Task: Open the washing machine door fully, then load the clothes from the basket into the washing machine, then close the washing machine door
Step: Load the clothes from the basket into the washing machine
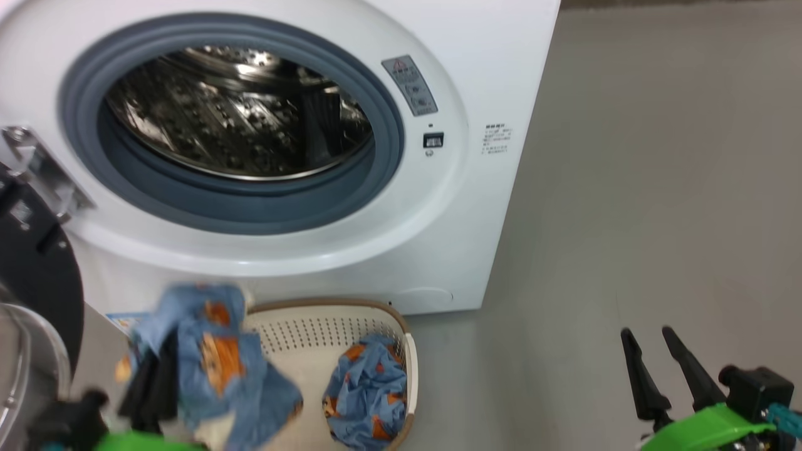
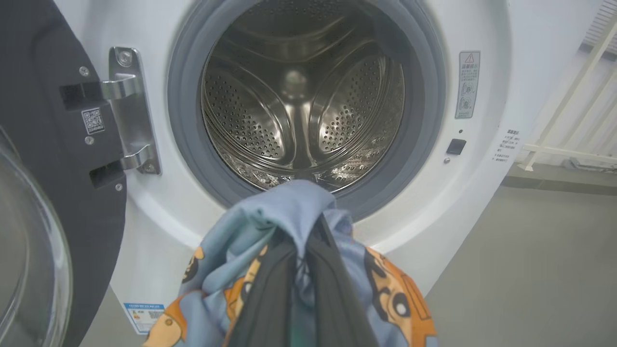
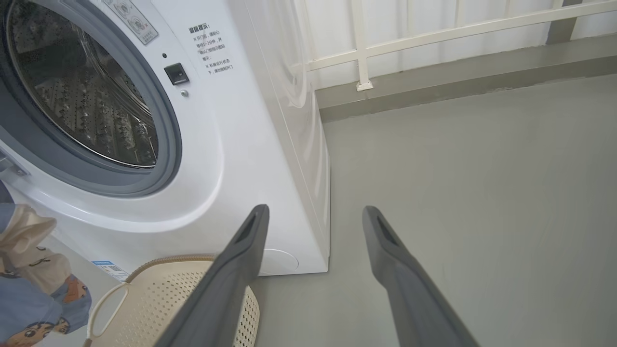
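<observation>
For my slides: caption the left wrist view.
Left hand holds a blue cartoon-print garment before the washing machine, its door open and drum empty.

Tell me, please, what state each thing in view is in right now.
washing machine door: open, swung to the left.
drum: no clothes visible inside.
left gripper: shut on the held bundle.
right gripper: open, empty.
held bundle: raised before the drum opening.
basket: upright on the floor before the washing machine.
second bundle: lying in the basket.
</observation>
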### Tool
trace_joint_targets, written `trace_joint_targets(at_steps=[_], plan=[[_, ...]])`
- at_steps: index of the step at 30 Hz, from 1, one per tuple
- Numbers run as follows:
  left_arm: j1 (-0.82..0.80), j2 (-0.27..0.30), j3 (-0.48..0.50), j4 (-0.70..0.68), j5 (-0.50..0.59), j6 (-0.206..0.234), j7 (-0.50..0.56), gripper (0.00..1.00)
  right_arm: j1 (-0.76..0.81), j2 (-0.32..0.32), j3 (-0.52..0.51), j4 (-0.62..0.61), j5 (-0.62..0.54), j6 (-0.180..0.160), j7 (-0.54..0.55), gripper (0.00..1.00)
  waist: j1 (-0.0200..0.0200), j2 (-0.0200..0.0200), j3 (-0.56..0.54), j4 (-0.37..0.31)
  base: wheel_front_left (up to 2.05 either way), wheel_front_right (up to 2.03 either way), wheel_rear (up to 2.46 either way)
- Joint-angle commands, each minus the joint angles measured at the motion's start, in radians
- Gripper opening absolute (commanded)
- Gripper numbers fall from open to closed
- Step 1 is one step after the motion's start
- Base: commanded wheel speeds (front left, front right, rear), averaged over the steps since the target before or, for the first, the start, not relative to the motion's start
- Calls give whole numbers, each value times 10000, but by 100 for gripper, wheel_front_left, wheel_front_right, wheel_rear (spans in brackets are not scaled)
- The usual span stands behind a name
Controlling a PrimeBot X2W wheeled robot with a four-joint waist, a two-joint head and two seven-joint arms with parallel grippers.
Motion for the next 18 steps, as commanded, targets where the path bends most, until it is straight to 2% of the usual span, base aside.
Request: trace_joint_targets(at_steps=[1,10,18], plan=[[-627,250,362,-332,-25,-15,-137,0,-351,-74,204,-268,-134,16,-51,100,0,-1,372,-106,0,0,0],[-3598,880,257,46,-321,-15,-137,0,-1068,243,215,-369,-260,16,-51,100,0,-1,1527,-480,0,0,0],[-6387,1302,-245,2154,-731,-15,-137,0,-1734,532,379,-481,-361,16,-51,100,0,-1,2497,-928,0,0,0]])
